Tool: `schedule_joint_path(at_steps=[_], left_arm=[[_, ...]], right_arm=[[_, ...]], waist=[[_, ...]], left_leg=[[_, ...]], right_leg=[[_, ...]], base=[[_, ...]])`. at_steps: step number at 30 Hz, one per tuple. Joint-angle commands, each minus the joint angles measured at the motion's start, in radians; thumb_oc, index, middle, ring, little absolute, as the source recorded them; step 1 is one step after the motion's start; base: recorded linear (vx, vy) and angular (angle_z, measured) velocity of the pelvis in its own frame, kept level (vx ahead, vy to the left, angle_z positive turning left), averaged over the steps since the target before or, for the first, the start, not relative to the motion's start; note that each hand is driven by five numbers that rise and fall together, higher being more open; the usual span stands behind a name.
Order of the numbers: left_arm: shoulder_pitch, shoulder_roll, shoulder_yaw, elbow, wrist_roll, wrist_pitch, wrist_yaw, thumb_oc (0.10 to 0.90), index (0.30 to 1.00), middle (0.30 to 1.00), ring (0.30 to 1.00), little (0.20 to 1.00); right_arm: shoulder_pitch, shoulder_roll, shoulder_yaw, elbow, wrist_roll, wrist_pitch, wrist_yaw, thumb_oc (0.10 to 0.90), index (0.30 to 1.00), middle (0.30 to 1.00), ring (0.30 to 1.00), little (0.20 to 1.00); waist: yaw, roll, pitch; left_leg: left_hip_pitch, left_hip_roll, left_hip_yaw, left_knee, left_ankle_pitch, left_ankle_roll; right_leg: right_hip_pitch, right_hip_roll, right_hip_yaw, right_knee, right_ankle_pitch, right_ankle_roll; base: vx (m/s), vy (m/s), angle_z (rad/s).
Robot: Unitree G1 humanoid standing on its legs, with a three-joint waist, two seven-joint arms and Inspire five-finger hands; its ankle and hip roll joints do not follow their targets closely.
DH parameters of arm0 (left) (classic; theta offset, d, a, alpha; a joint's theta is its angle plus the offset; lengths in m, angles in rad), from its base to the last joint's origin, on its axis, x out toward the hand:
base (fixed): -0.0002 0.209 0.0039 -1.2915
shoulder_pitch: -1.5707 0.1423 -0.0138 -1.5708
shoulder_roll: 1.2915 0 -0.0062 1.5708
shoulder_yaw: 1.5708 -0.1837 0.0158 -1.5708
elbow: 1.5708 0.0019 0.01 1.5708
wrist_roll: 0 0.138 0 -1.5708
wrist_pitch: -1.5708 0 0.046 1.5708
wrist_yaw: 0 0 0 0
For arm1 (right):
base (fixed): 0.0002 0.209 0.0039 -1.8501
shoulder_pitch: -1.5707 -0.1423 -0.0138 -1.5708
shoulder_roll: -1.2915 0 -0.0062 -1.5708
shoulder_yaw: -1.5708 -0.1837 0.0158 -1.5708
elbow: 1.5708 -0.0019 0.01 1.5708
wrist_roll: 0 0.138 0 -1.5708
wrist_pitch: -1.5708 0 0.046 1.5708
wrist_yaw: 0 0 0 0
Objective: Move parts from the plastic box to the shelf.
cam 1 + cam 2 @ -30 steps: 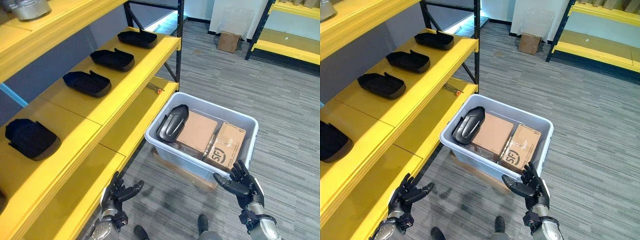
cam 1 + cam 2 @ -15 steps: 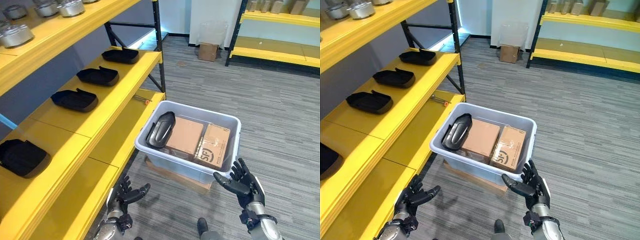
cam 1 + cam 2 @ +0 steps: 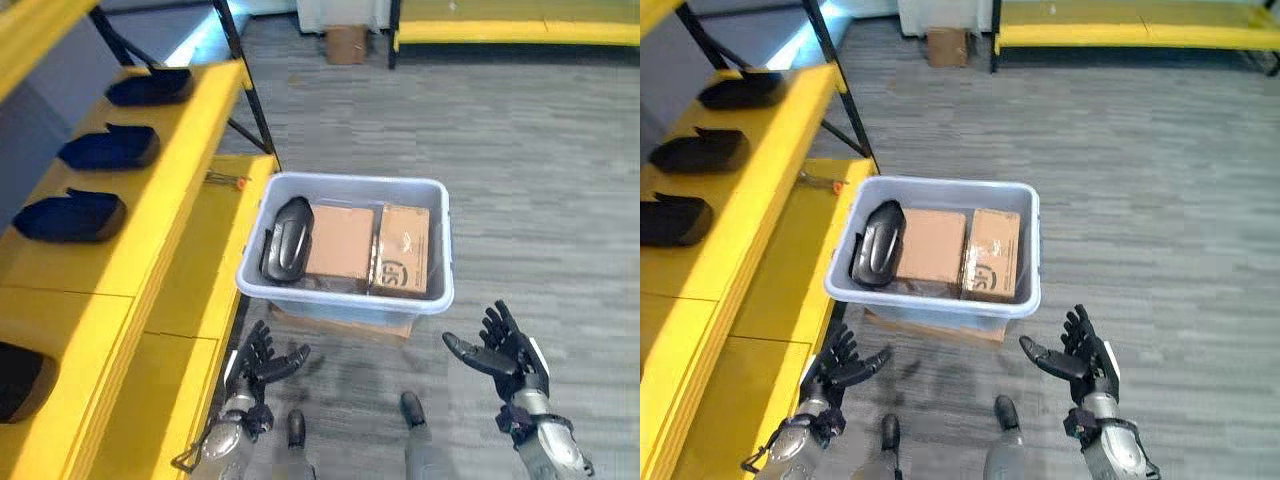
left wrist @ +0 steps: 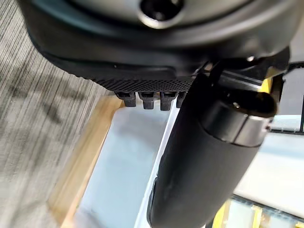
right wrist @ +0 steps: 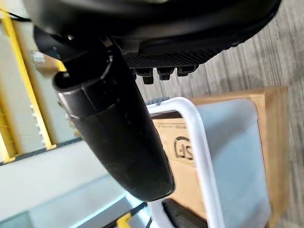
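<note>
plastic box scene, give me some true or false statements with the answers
1. The plastic box holds one dark part beside two cardboard boxes. True.
2. The left hand grips the dark part. False: it is open and holds nothing.
3. The right hand is open, short of the box. True.
4. The shelf carries no parts. False: several dark parts lie on it.
</note>
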State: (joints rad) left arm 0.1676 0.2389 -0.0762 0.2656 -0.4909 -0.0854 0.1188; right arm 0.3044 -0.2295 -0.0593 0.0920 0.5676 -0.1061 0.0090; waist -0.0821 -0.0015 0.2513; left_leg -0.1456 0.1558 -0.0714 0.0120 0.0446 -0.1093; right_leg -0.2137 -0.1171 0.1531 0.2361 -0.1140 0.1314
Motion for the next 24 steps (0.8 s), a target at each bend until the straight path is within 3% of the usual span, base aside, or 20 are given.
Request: schedule_joint_path(at_steps=[1,3,5,13,16,19,24], left_arm=[[0.006,0.053,0.02,-0.13,0.006,-0.083,-0.025,0.9,1.0,1.0,1.0,1.0],[0.009,0.09,0.029,-0.154,0.024,-0.084,-0.013,0.9,1.0,1.0,1.0,1.0],[0.001,0.107,0.036,-0.157,0.019,-0.085,0.004,0.9,1.0,1.0,1.0,1.0],[-0.005,0.125,0.037,-0.16,0.025,-0.075,0.01,0.9,1.0,1.0,1.0,1.0],[-0.023,0.134,0.029,-0.161,0.033,-0.071,0.007,0.9,1.0,1.0,1.0,1.0],[-0.041,0.142,0.007,-0.165,0.041,-0.068,-0.003,0.9,1.0,1.0,1.0,1.0],[-0.071,0.154,-0.014,-0.157,0.054,-0.068,-0.007,0.9,1.0,1.0,1.0,1.0]], right_arm=[[-0.014,-0.046,-0.02,-0.121,-0.002,-0.075,0.029,0.9,1.0,1.0,1.0,1.0],[-0.037,-0.029,0.007,-0.117,0.002,-0.066,0.038,0.9,1.0,1.0,1.0,1.0],[-0.062,-0.019,0.033,-0.106,0.008,-0.061,0.036,0.9,1.0,1.0,1.0,1.0],[-0.064,0.008,0.033,-0.119,0.039,-0.05,0.035,0.9,1.0,1.0,1.0,1.0],[-0.077,0.007,0.032,-0.119,0.04,-0.056,0.032,0.9,1.0,1.0,1.0,1.0],[-0.096,0.008,0.033,-0.124,0.043,-0.062,0.025,0.9,1.0,1.0,1.0,1.0],[-0.113,0.012,0.04,-0.125,0.045,-0.067,0.028,0.9,1.0,1.0,1.0,1.0]], waist=[[-0.024,0.022,-0.083],[-0.02,-0.01,-0.096],[-0.015,-0.029,-0.105],[-0.021,-0.083,-0.131],[-0.022,-0.09,-0.126],[-0.022,-0.098,-0.125],[-0.034,-0.081,-0.1]], left_leg=[[-0.024,0.052,0.049,-0.084,0.138,-0.02],[-0.012,0.029,0.122,-0.075,0.098,0.016],[-0.016,0.016,0.164,-0.065,0.078,0.027],[0.001,-0.011,0.194,-0.05,0.031,0.051],[-0.016,-0.014,0.184,-0.015,0.016,0.052],[-0.046,-0.036,0.175,0.041,-0.021,0.07],[-0.052,-0.067,0.162,0.05,-0.042,0.1]], right_leg=[[0.218,-0.009,0.011,-0.239,0.051,0.01],[0.174,-0.051,0.049,-0.241,0.086,0.052],[0.144,-0.078,0.057,-0.252,0.119,0.077],[0.128,-0.11,0.035,-0.268,0.158,0.104],[0.13,-0.117,0.021,-0.266,0.158,0.106],[0.128,-0.141,0.011,-0.248,0.197,0.119],[0.064,-0.133,0.046,-0.107,0.28,0.121]], base=[[0.21,0.594,-0.95],[0.08,0.483,-1.12],[-0.01,0.233,-1.19],[0.04,0.088,-0.26],[-0.01,0.029,0.17],[0.0,0.109,0.19],[-0.02,0.166,0.06]])
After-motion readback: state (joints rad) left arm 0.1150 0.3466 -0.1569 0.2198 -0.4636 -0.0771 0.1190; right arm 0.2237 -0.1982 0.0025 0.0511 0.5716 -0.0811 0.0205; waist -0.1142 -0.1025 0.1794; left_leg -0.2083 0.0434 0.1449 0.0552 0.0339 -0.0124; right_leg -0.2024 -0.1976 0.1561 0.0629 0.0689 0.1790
